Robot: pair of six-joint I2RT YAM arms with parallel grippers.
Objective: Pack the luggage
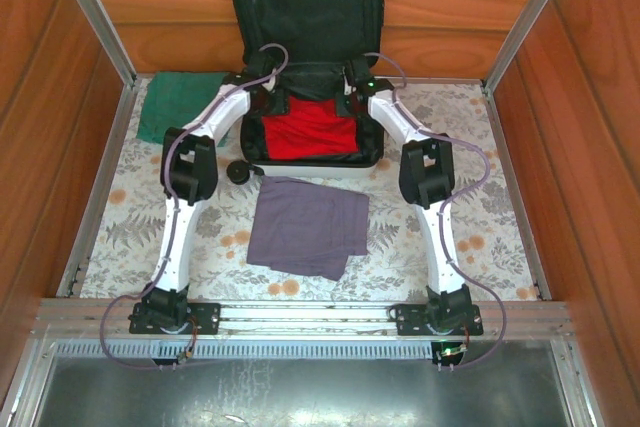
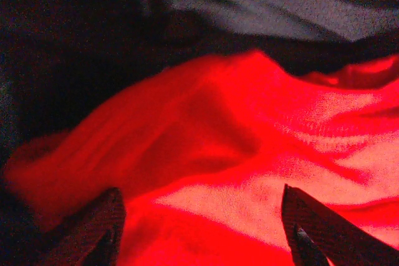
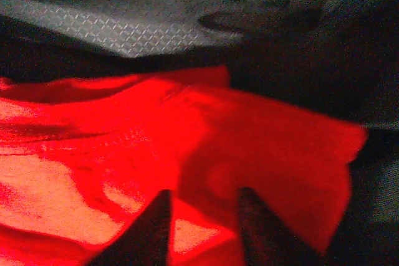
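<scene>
- Left claw (image 2: 202, 232): jaws spread wide, nothing pinched. It hangs low over the red garment (image 2: 249, 154), which lies loose under and between the fingers.
- Right claw (image 3: 202, 228): jaws apart with a narrower gap than the left. Red fabric shows through the gap, and you have no fold gripped as far as I can tell.
- Both claws sit inside the luggage (image 1: 310, 17), at the hinge end of its base: left claw at the left side, right claw at the right.
- The luggage lies open at the far middle of the counter (image 1: 480, 217). Its lid stands up against the back wall and its base lies flat, the long axis running from side to side.
- The red garment is in the luggage base, rumpled and covering most of the floor. Judged packed; the rest is not yet in.
- A purple cloth (image 1: 308, 227) lies flat on the counter just in front of the luggage's near edge. It is between the two arms and about equally near each.
- A green cloth (image 1: 180, 107) lies beside the luggage's left side, so the left arm is nearer.
- Key relation: the next cloth lies on the near side of the luggage from the claws, so you'd likely lift clear of the luggage rim and come back toward the arm bases.
</scene>
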